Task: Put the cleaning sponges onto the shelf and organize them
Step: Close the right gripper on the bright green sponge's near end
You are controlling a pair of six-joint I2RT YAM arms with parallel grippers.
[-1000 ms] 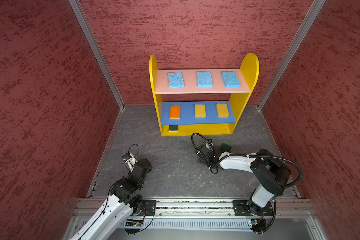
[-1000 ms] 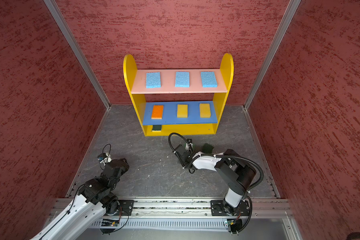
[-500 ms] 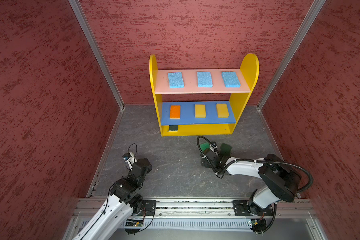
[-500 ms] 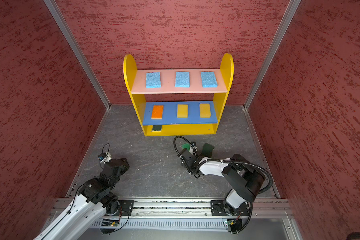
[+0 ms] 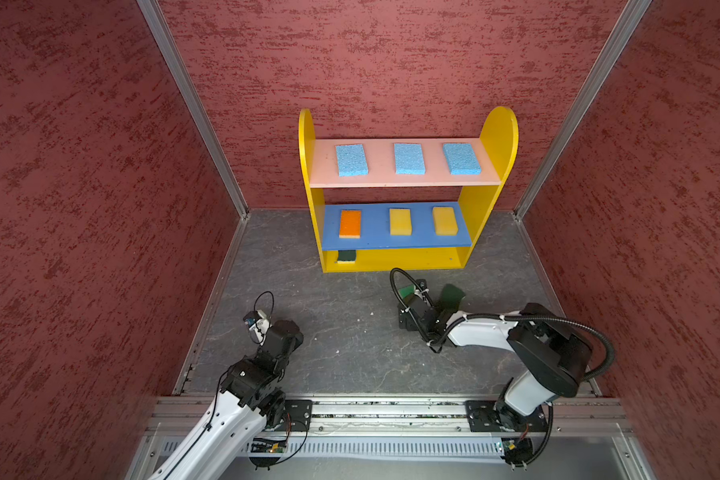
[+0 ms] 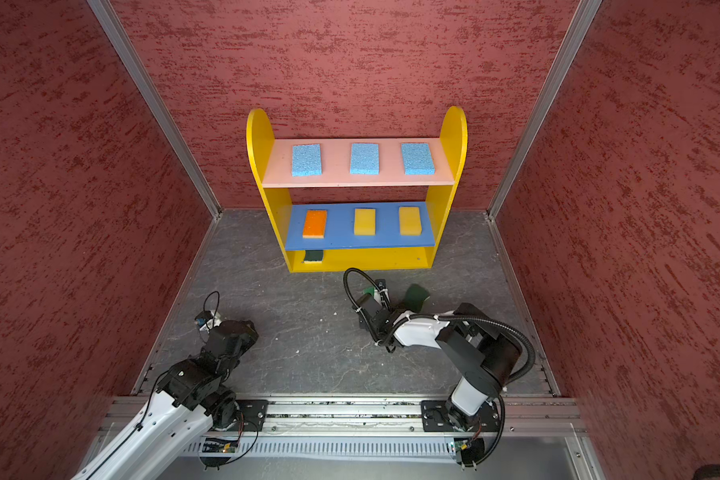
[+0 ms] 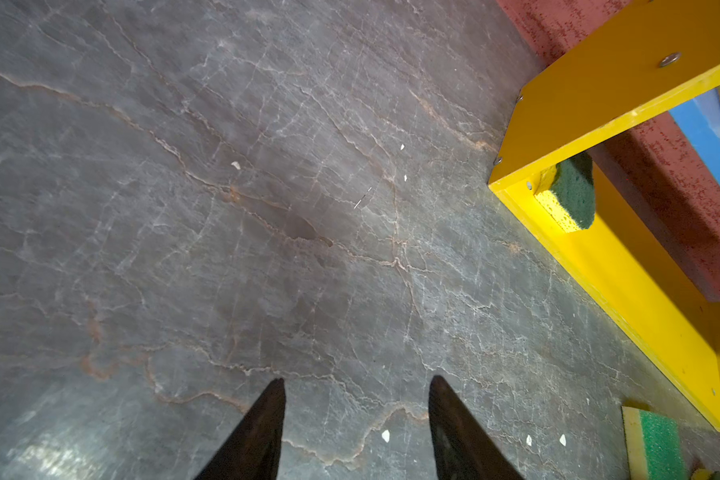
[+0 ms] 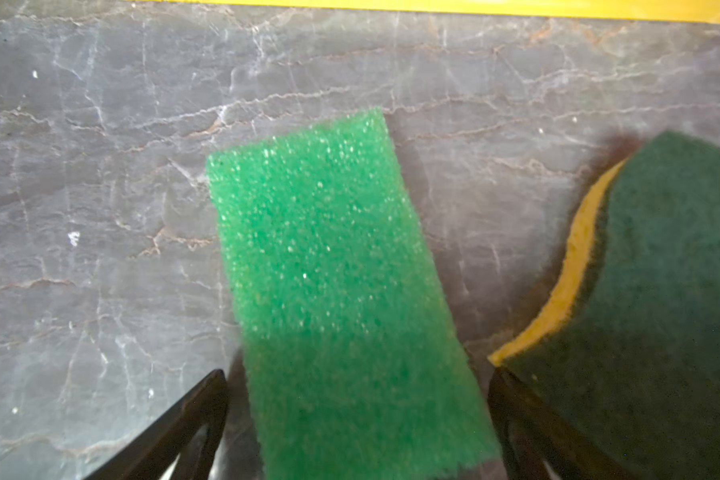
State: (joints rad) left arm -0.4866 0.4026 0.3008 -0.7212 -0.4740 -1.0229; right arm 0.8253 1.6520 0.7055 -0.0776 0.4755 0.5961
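The shelf (image 5: 497,137) stands at the back wall. Three light blue sponges (image 5: 409,158) lie on its pink board. One orange-topped sponge (image 5: 349,223) and two yellow ones (image 5: 400,221) lie on the blue board, and a dark green sponge (image 5: 346,256) sits on the yellow bottom. A bright green-topped sponge (image 8: 337,291) lies flat on the floor before the shelf. My right gripper (image 8: 358,374) is open, its fingers either side of that sponge's near end with a gap showing. Next to it lies a dark green wavy sponge (image 8: 661,291). My left gripper (image 7: 357,380) is open over bare floor.
Red walls close in the grey stone floor (image 5: 337,324) on three sides. A metal rail (image 5: 371,409) carries both arm bases along the front. The dark green wavy sponge (image 5: 450,296) lies close against the right finger's outer side.
The right wrist has drawn back a little toward the front. The bright green sponge, hidden under it a second ago, now shows. The right jaws have spread wider. The left arm has not moved.
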